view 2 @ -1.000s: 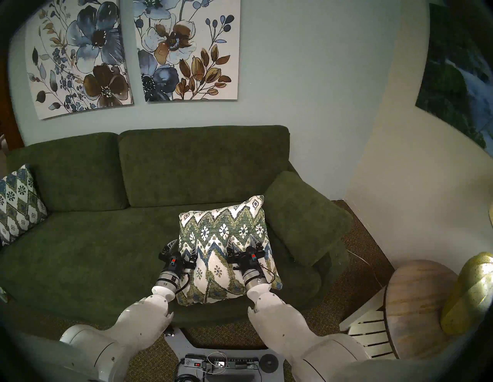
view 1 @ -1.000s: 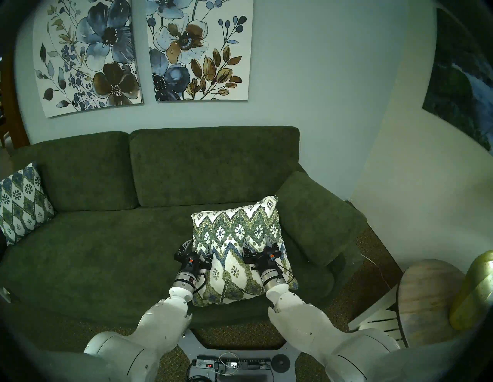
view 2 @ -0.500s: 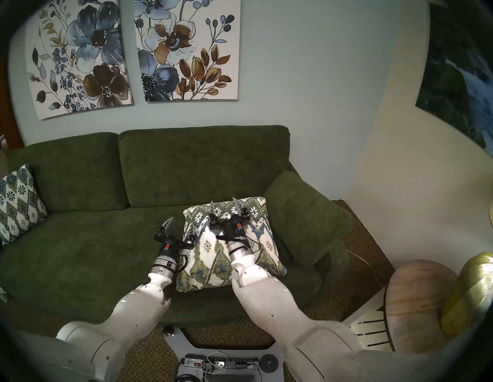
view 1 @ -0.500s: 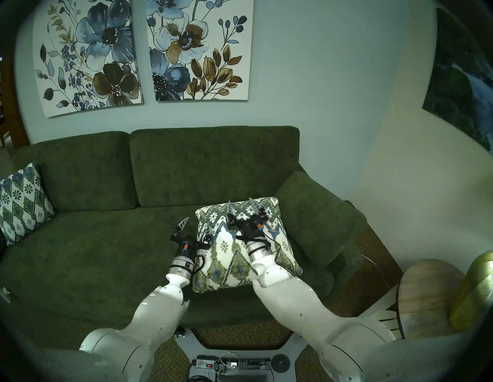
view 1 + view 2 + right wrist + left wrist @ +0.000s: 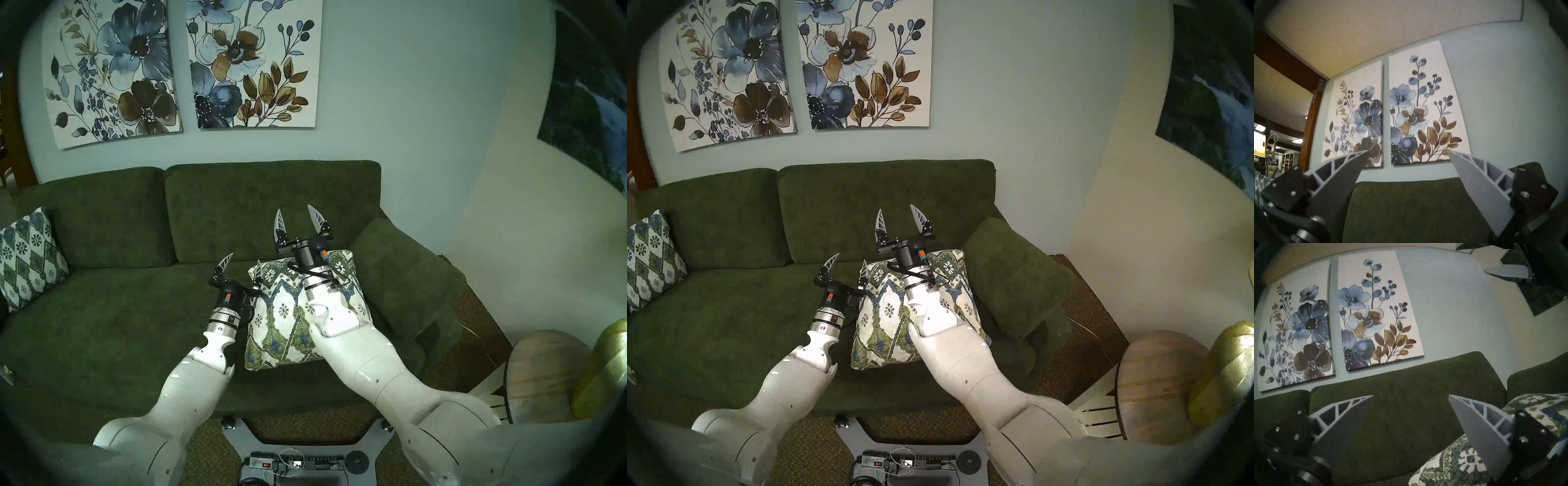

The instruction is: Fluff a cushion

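The cushion (image 5: 285, 315), cream with olive-green and blue zigzags and flower motifs, lies on the green sofa seat (image 5: 135, 315) beside the right armrest; it also shows in the other head view (image 5: 885, 315) and the left wrist view (image 5: 1449, 463). My left gripper (image 5: 246, 258) is open and empty at the cushion's far left corner, its right finger close against the cushion's edge. It shows in the left wrist view (image 5: 1411, 395). My right gripper (image 5: 293, 207) is open and empty, raised above the cushion's far edge and pointing up at the sofa back; my right forearm crosses over the cushion.
A smaller, bluer patterned cushion (image 5: 29, 258) leans at the sofa's far left. The padded armrest (image 5: 403, 275) is right of the cushion and the sofa back (image 5: 271, 210) behind it. A round wooden side table (image 5: 543, 376) with a yellow-gold object (image 5: 604, 370) stands at right.
Both grippers came up off the cushion and moved toward the sofa back, the right one rising much higher. The cushion's raised far edge has dropped and it lies flatter.
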`<state>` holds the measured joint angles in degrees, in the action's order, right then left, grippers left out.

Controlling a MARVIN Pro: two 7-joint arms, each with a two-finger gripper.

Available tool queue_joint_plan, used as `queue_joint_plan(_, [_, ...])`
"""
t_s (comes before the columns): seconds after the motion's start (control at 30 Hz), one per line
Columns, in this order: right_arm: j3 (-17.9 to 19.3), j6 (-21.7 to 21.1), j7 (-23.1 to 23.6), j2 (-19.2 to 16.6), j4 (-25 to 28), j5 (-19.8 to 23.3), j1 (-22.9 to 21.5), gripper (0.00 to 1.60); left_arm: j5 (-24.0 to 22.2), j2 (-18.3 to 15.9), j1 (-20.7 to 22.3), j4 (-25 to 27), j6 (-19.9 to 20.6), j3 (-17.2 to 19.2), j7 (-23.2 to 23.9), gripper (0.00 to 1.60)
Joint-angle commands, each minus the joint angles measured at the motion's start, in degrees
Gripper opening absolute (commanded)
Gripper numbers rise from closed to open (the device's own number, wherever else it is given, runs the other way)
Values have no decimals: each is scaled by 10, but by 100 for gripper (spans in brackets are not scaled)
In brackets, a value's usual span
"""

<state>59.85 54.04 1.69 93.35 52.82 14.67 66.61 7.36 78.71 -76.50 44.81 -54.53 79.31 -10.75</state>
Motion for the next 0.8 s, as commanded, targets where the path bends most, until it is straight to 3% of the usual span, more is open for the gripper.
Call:
queue_joint_plan(0.0, [32,10,-10,-31,49,1,-21,160,-3,-31,-12,48,-5,18,-10,160])
queue_joint_plan(0.33, [92,10,-28,-74,112,0,-30,160,-3,-54,-64,93,-5,36,-22,160])
queue_joint_plan(0.67, [141,10,-41,-120,151,-2,2,160,-1,-67,-111,146,-5,43,-30,160])
queue_joint_plan(0.77, [156,5,-46,-138,158,-2,29,160,0,-76,-127,185,-5,48,-35,160])
